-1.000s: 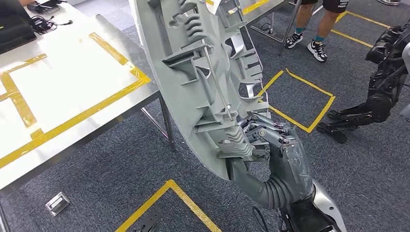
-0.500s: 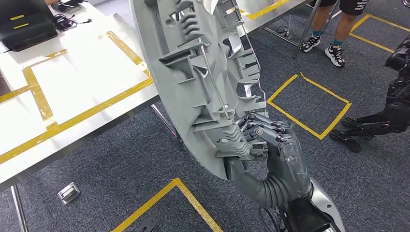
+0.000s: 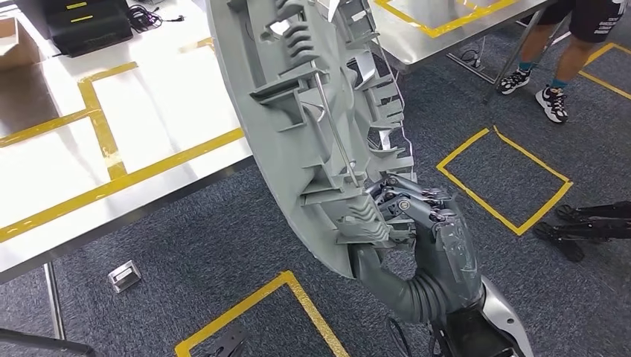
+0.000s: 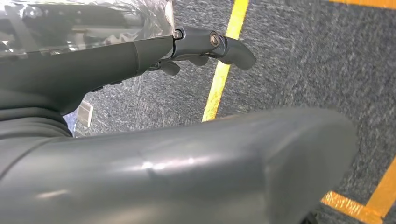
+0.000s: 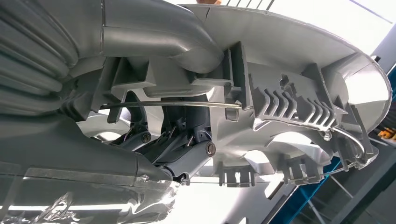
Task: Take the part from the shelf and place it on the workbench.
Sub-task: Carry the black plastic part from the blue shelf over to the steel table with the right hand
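Right hand [image 3: 420,223] grips the part [image 3: 312,111] at its lower edge, fingers [image 3: 405,202] hooked into the ribbed back — thumb on the same face. The part, a large grey ribbed disc, stands tilted above the hand, clear of the floor, just right of the tabletop [image 3: 89,141] edge and not touching it. Left hand [image 4: 140,51] hangs over grey carpet, holding nothing; fingers look open, nearly straight.

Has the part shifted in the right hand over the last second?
No. The part sits the same in the right hand; only the camera turned, sliding the workbench sideways.
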Tool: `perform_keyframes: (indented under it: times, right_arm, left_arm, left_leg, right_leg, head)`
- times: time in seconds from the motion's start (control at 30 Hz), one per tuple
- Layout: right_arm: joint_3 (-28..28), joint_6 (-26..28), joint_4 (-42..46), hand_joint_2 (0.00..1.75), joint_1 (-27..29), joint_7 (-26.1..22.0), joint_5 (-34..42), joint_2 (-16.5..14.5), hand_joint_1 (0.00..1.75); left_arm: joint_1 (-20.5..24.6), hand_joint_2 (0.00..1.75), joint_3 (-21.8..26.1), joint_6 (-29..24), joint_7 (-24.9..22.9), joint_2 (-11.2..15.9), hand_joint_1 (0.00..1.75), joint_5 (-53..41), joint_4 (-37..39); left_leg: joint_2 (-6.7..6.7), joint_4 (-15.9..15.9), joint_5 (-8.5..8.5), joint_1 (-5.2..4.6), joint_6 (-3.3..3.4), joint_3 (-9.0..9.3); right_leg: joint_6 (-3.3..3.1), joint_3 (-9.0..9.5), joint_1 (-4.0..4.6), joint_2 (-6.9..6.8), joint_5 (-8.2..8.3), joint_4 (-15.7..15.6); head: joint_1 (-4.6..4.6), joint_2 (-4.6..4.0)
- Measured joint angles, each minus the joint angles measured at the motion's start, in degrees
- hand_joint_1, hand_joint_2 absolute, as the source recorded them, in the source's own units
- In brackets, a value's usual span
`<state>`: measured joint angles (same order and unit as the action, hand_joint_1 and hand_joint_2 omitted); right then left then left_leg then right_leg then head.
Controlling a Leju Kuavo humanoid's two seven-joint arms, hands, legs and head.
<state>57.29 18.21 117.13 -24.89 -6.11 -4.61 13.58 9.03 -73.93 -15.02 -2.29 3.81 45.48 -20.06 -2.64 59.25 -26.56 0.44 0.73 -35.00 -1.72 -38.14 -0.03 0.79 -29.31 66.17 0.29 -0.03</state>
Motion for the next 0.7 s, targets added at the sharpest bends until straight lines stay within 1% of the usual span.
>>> perform_keyframes:
  times: [0.03,0.07,0.1,0.13,0.17,0.2,0.23,0.27,0.3,0.33,0.37,0.4,0.43,0.47,0.5,0.53,0.57,0.6,0.63,0.67,0.7]
  right_arm:
    - [0.0,0.0,0.0,1.75,0.0,0.0,0.0,0.0,1.75]
    - [0.0,0.0,0.0,1.75,0.0,-0.1,0.0,0.0,1.75]
    - [0.0,0.0,0.0,1.75,0.0,-0.1,0.0,0.0,1.75]
    - [-0.1,0.0,0.0,1.75,-0.1,-0.1,0.0,0.0,1.75]
    - [-0.1,0.0,0.0,1.75,-0.1,-0.1,0.0,0.0,1.75]
    - [-0.1,0.0,0.0,1.75,-0.1,-0.1,0.0,0.0,1.75]
    - [-0.2,0.0,0.0,1.75,-0.1,-0.1,0.0,0.0,1.75]
    - [-0.2,0.1,0.0,1.75,-0.1,-0.1,0.0,0.0,1.75]
    - [-0.2,0.1,0.0,1.75,-0.1,-0.1,0.0,0.0,1.75]
    - [-0.3,0.1,0.0,1.75,-0.1,-0.1,0.0,0.0,1.75]
    - [-0.3,0.1,0.0,1.75,-0.1,-0.1,0.0,0.0,1.75]
    - [-0.3,0.1,0.0,1.75,-0.1,-0.1,0.0,0.0,1.75]
    - [-0.3,0.1,0.0,1.75,-0.1,-0.1,0.0,0.0,1.75]
    - [-0.3,0.1,0.0,1.75,-0.1,-0.1,0.0,0.0,1.75]
    - [-0.3,0.1,0.0,1.75,0.0,-0.1,0.0,0.0,1.75]
    - [-0.3,0.1,0.0,1.75,0.0,-0.1,0.0,0.0,1.75]
    - [-0.3,0.1,0.0,1.75,-0.1,-0.1,0.0,0.0,1.75]
    - [-0.3,0.1,0.0,1.75,-0.1,-0.2,0.0,0.0,1.75]
    - [-0.3,0.0,0.0,1.75,-0.1,-0.2,0.0,0.0,1.75]
    - [-0.3,0.0,0.0,1.75,-0.1,-0.2,0.0,0.0,1.75]
    - [-0.3,0.0,0.0,1.75,-0.1,-0.2,0.0,0.0,1.75]
  left_arm:
    - [0.0,1.75,0.0,0.0,0.0,0.0,0.00,-0.1,0.0]
    - [0.0,1.75,0.0,0.0,-0.1,-0.1,0.00,-0.2,0.0]
    - [0.0,1.75,0.0,0.0,-0.1,-0.1,0.00,-0.3,0.0]
    - [-0.1,1.75,0.0,0.0,-0.1,-0.2,0.00,-0.3,0.0]
    - [-0.1,1.75,0.0,0.0,-0.2,-0.2,0.00,-0.4,0.0]
    - [-0.1,1.75,0.0,0.0,-0.2,-0.1,0.00,-0.5,0.0]
    - [-0.1,1.75,0.0,0.0,-0.2,-0.1,0.00,-0.5,0.0]
    - [-0.1,1.75,0.0,0.0,-0.2,-0.1,0.00,-0.6,0.1]
    - [-0.1,1.75,0.0,0.0,-0.2,-0.2,0.00,-0.6,0.1]
    - [-0.1,1.75,0.0,-0.1,-0.3,-0.2,0.00,-0.7,0.1]
    - [-0.1,1.75,0.0,-0.1,-0.3,-0.1,0.00,-0.7,0.1]
    - [-0.1,1.75,0.0,-0.1,-0.3,-0.1,0.00,-0.7,0.1]
    - [-0.1,1.75,0.0,-0.1,-0.3,0.0,0.00,-0.8,0.1]
    - [-0.1,1.75,0.0,-0.1,-0.3,0.0,0.00,-0.8,0.1]
    - [-0.1,1.75,0.0,-0.1,-0.3,0.0,0.00,-0.9,0.1]
    - [0.0,1.75,0.0,-0.1,-0.3,0.0,0.00,-0.9,0.1]
    - [0.1,1.75,0.0,-0.1,-0.3,0.0,0.00,-0.9,0.1]
    - [0.1,1.75,0.0,-0.2,-0.3,0.0,0.00,-0.9,0.1]
    - [0.1,1.75,0.0,-0.2,-0.3,0.0,0.00,-0.9,0.1]
    - [0.1,1.75,0.0,-0.2,-0.3,0.0,0.00,-0.9,0.2]
    - [0.0,1.75,0.0,-0.3,-0.3,0.0,0.00,-0.9,0.2]
  left_leg:
    - [-0.40,0.0,0.06,0.01,-0.13,-0.10]
    - [-0.73,0.0,0.15,0.09,-0.34,-0.25]
    - [-1.01,0.0,0.25,0.20,-0.62,-0.41]
    - [-1.31,-0.1,0.37,0.30,-0.96,-0.52]
    - [-1.43,-0.2,0.34,0.41,-1.27,-0.59]
    - [-1.16,0.1,0.02,0.40,-1.54,-0.75]
    - [-0.57,1.2,-0.83,0.36,-1.78,-1.19]
    - [0.20,3.3,-2.21,0.34,-1.97,-2.07]
    - [0.95,6.5,-3.92,0.33,-2.20,-3.41]
    - [1.36,10.3,-5.56,0.39,-2.44,-4.98]
    - [1.56,13.2,-6.49,0.49,-2.70,-6.25]
    - [1.67,14.5,-6.46,0.58,-2.95,-6.80]
    - [1.80,13.6,-5.37,0.70,-3.16,-6.30]
    - [2.06,10.7,-3.50,0.80,-3.31,-4.83]
    - [2.61,7.0,-1.92,0.83,-3.40,-2.99]
    - [3.29,3.7,-0.84,0.69,-3.30,-1.24]
    - [3.84,1.5,-0.41,0.53,-2.92,-0.16]
    - [4.14,0.5,-0.57,0.33,-2.45,0.26]
    - [4.06,0.4,-0.61,0.15,-1.91,0.27]
    - [3.76,0.4,-0.56,0.20,-1.38,0.12]
    - [3.45,0.2,-0.46,0.27,-1.03,0.09]
  right_leg:
    - [-0.29,1.56,0.11,0.64,1.31,-3.5]
    - [-0.47,2.56,0.25,1.12,1.92,-5.7]
    - [-0.54,2.93,0.37,1.35,1.87,-6.6]
    - [-0.58,2.97,0.47,1.11,1.94,-6.9]
    - [-0.74,3.09,0.39,0.78,2.12,-7.2]
    - [-0.91,3.33,0.30,0.42,2.32,-7.7]
    - [-1.12,3.62,0.18,0.00,2.52,-8.2]
    - [-1.31,3.91,0.06,-0.43,2.67,-8.5]
    - [-1.43,4.10,0.10,-0.84,2.65,-8.6]
    - [-1.51,4.17,0.10,-1.24,2.58,-8.6]
    - [-1.53,4.19,0.08,-1.65,2.47,-8.5]
    - [-1.49,4.19,0.04,-2.02,2.35,-8.4]
    - [-1.36,4.19,-0.03,-2.34,2.20,-8.2]
    - [-1.18,4.22,-0.12,-2.65,2.00,-8.0]
    - [-0.92,4.25,-0.20,-2.95,1.75,-7.7]
    - [-0.60,4.20,-0.14,-3.22,1.49,-7.4]
    - [-0.27,4.09,-0.03,-3.47,1.33,-7.1]
    - [0.02,3.98,0.10,-3.73,1.24,-6.9]
    - [0.26,3.88,0.22,-4.01,1.24,-6.9]
    - [0.49,3.86,0.19,-4.22,1.19,-6.9]
    - [0.74,3.80,0.08,-4.02,0.86,-6.6]
  head:
    - [0.03,0.01]
    - [0.09,0.01]
    - [0.14,0.01]
    - [0.18,0.01]
    - [0.20,0.01]
    - [0.18,0.00]
    - [0.07,0.00]
    - [-0.08,0.00]
    - [-0.19,0.00]
    - [-0.32,0.01]
    - [-0.39,0.01]
    - [-0.44,0.01]
    - [-0.51,0.01]
    - [-0.58,0.01]
    - [-0.63,0.01]
    - [-0.75,0.01]
    - [-0.85,0.01]
    - [-0.85,0.01]
    - [-0.82,0.01]
    - [-0.72,0.01]
    - [-0.59,0.00]
